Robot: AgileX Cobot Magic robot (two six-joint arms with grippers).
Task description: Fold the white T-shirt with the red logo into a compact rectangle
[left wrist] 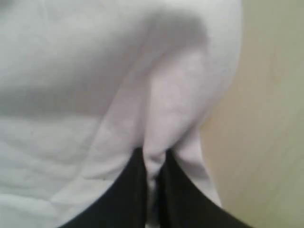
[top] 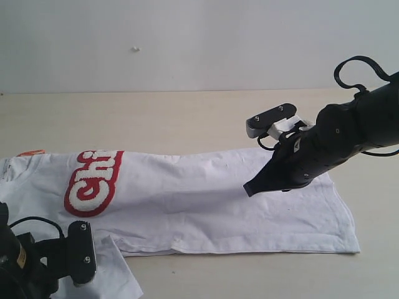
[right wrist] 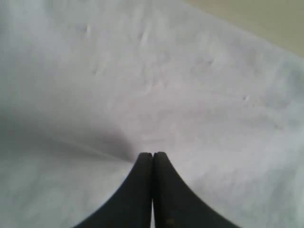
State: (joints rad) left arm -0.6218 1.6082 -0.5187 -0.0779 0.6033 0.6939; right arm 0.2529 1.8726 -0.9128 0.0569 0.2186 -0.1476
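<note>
The white T-shirt (top: 206, 205) lies lengthwise on the table, collar end to the left, with its far side folded over. Only the "Chi" part of the red logo (top: 93, 184) shows. A small orange tag (top: 31, 152) peeks out at the far left. My left gripper (left wrist: 153, 156) is shut on a pinched ridge of the white T-shirt (left wrist: 166, 109); in the exterior view its arm (top: 28, 268) sits at the bottom left by the loose sleeve (top: 118, 277). My right gripper (top: 250, 187) (right wrist: 153, 155) is shut, with nothing between its fingers, just over the shirt's middle.
The pale wooden table (top: 187, 118) runs back to a plain white wall (top: 187, 43). Bare tabletop shows beyond the shirt's hem (top: 349, 218) at the right and along the front edge.
</note>
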